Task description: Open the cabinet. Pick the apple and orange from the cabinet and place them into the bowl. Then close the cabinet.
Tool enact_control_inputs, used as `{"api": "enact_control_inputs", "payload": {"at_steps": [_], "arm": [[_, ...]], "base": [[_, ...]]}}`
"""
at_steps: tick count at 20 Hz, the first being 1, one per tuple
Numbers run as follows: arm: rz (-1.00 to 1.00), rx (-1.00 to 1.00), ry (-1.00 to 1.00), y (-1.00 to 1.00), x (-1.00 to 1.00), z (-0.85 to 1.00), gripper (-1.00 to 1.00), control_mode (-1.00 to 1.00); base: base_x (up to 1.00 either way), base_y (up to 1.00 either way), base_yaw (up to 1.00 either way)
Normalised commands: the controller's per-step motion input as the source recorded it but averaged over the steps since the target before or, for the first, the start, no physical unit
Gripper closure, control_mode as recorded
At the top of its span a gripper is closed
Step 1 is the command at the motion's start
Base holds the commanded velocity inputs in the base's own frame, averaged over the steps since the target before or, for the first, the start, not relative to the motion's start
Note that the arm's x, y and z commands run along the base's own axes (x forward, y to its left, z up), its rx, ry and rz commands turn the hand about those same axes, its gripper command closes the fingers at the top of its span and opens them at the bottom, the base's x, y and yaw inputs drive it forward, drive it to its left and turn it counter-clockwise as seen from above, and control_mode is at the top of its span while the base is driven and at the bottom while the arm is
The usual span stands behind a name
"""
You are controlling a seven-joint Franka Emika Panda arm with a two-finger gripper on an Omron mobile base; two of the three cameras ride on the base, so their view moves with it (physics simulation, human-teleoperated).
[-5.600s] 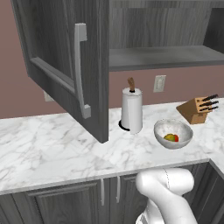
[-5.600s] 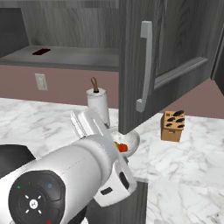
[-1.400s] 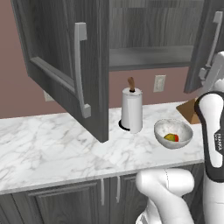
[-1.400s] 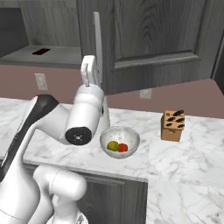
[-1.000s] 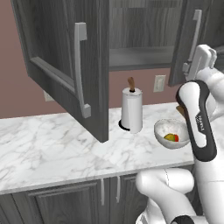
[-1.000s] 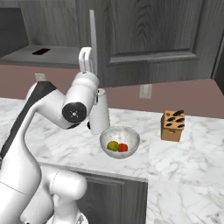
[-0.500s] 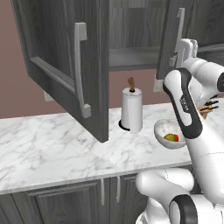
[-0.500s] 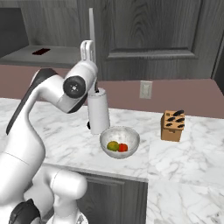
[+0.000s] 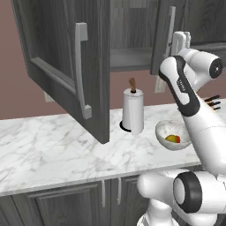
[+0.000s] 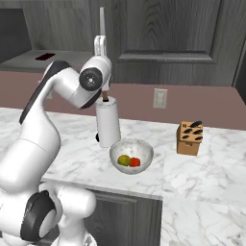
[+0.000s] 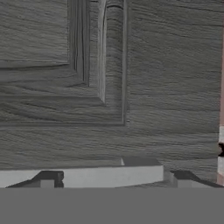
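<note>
Risk noted of claw, jaws apart and empty against the cabinet's half-shut right door, skidding off and leaving it ajar above the bowl holding both fruits.

No readable text or labels anywhere

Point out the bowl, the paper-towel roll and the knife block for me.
bowl [image 10: 144, 153]: right base view, bare right inner wall.
paper-towel roll [image 10: 108, 126]: right base view, middle of the white roll.
knife block [image 10: 188, 142]: right base view, front face of the wooden block.
</note>
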Motion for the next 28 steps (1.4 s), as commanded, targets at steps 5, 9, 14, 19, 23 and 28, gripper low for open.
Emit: {"api": "enact_control_inputs", "payload": {"at_steps": [5, 9, 14, 19, 23, 28], "arm": [[0.06, 0.0, 0.0, 0.0, 0.59, 0.0, -1.0, -1.0], [0.06, 0.02, 0.0, 0.0, 0.61, 0.0, -1.0, -1.0], [0.05, 0.02, 0.0, 0.0, 0.58, 0.0, -1.0, -1.0], [0.03, 0.01, 0.0, 0.0, 0.48, 0.0, -1.0, -1.0], [0.02, 0.0, 0.0, 0.0, 0.25, 0.0, -1.0, -1.0], [0.02, 0.0, 0.0, 0.0, 0.03, 0.04, -1.0, -1.0]], "base": [[0.0, 0.0, 0.0], [0.0, 0.0, 0.0], [0.0, 0.0, 0.0], [0.0, 0.0, 0.0], [0.0, 0.0, 0.0], [0.0, 0.0, 0.0]]}}
